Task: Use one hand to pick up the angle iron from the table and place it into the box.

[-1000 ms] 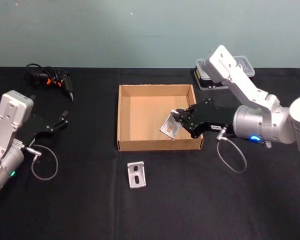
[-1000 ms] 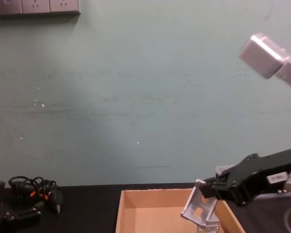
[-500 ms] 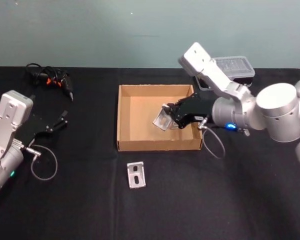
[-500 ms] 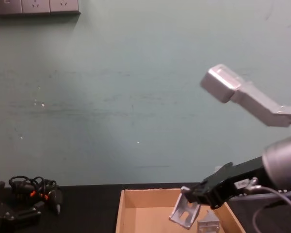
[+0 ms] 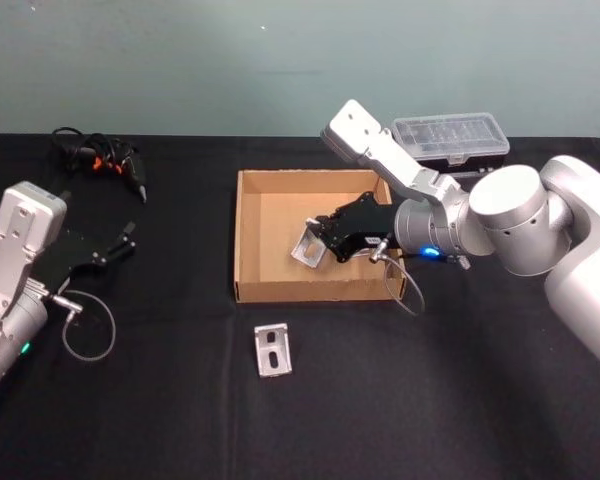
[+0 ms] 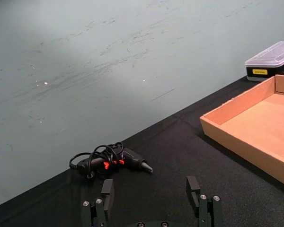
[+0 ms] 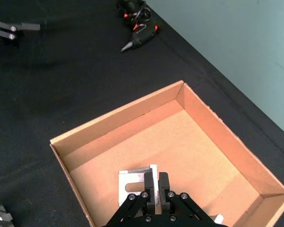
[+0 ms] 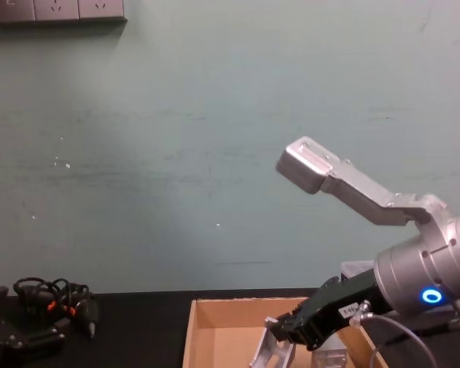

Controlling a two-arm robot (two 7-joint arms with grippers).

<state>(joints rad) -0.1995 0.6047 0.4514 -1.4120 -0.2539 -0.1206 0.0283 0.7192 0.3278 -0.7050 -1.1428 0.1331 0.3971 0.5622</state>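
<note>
Black table: right pincer in box gripping angle iron; left pincer idle.

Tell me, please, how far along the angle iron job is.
Done: one angle iron is off the table, held over the box floor. In hand: the right pincer is shut on it, not yet released. Remaining: letting go, then the second angle iron on the table. The left pincer is parked, open.

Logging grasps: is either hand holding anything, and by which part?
The right hand pinches an angle iron by one flange, over the box. The left hand holds nothing.
</note>
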